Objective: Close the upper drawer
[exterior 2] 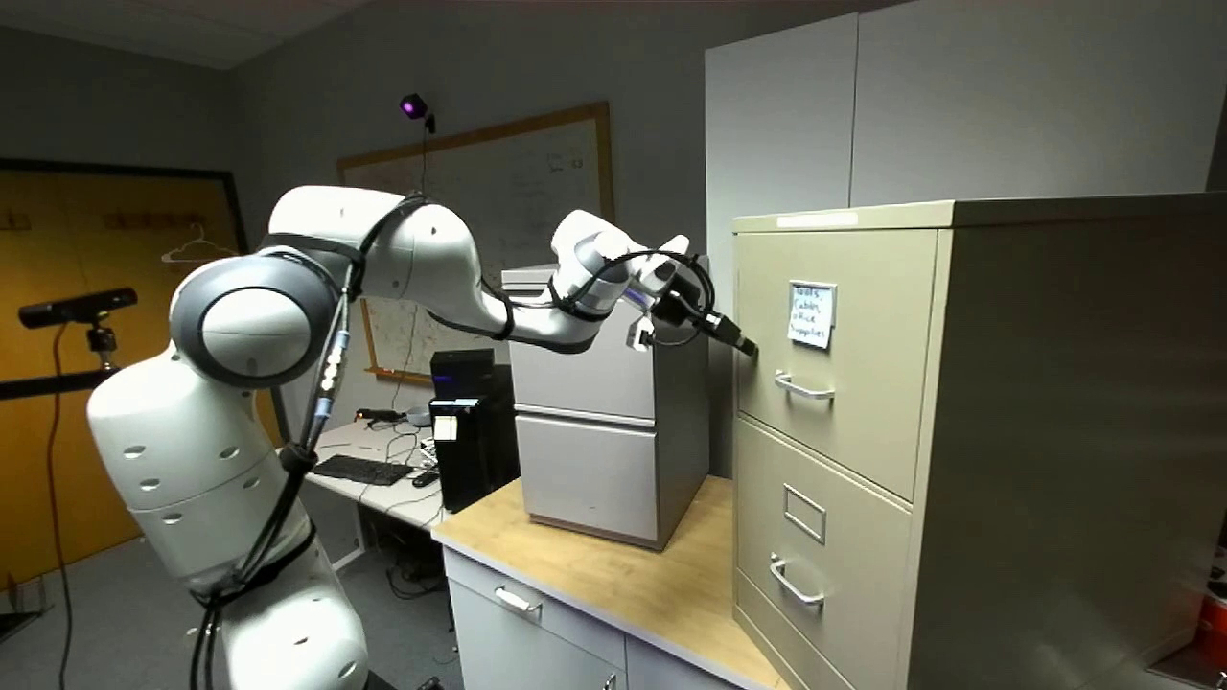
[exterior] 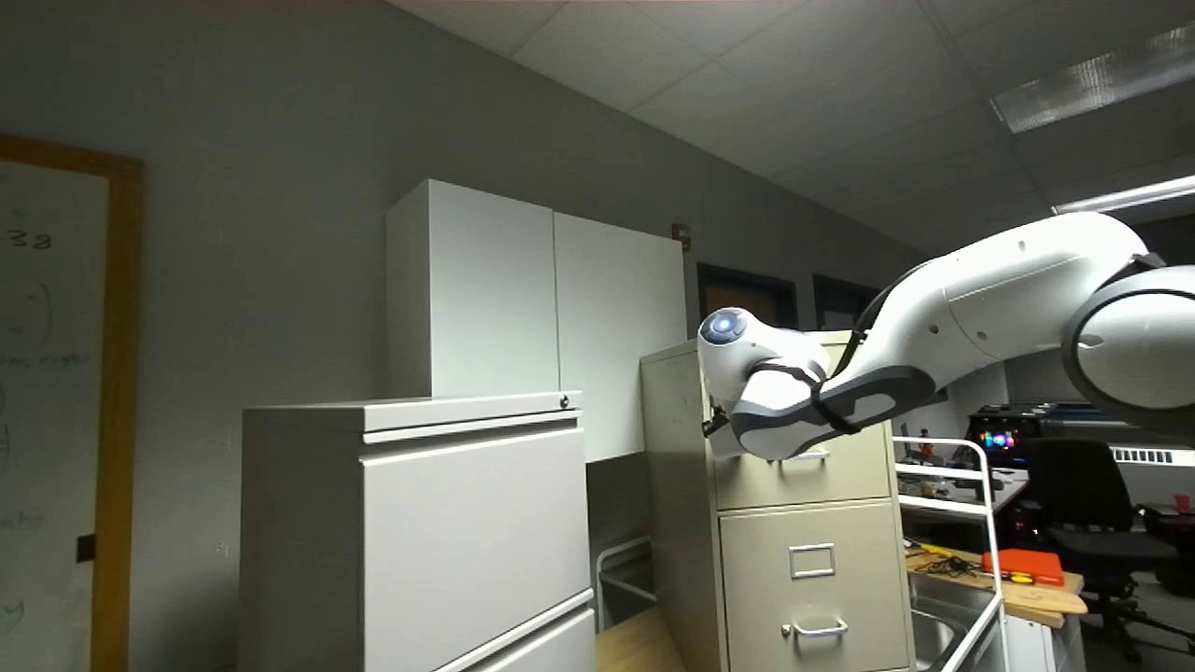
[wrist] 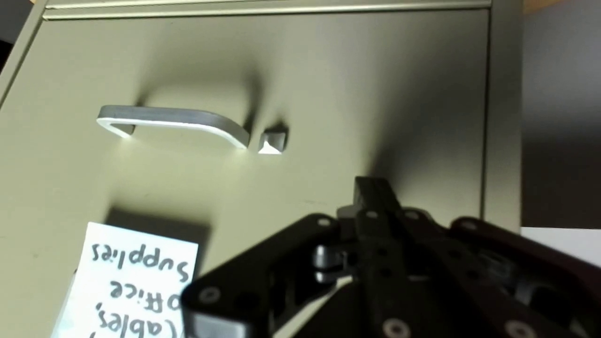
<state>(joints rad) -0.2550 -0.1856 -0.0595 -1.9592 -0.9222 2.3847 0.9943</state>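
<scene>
The upper drawer of the tall beige cabinet shows its cream front in both exterior views [exterior: 864,471] [exterior 2: 872,412] and fills much of the wrist view [wrist: 319,70]. Its front looks flush with the cabinet frame. It has a silver handle [exterior 2: 803,387] [wrist: 173,117] and a handwritten label [exterior 2: 811,318] [wrist: 127,277]. My black gripper [exterior 2: 748,347] [wrist: 373,183] is shut and empty, fingertips together. The tips are at the drawer front, near the edge away from the handle and lock button [wrist: 272,142]. I cannot tell if they touch. An exterior view mostly hides the gripper behind the arm.
The lower drawer [exterior: 817,588] [exterior 2: 815,537] sits below with its own handle. A light-grey cabinet [exterior: 476,541] [exterior 2: 585,479] stands beside on the wooden counter [exterior 2: 575,546]. White wall cabinets [exterior: 616,317] hang behind. A white metal rail frame [exterior: 988,523] stands on the far side.
</scene>
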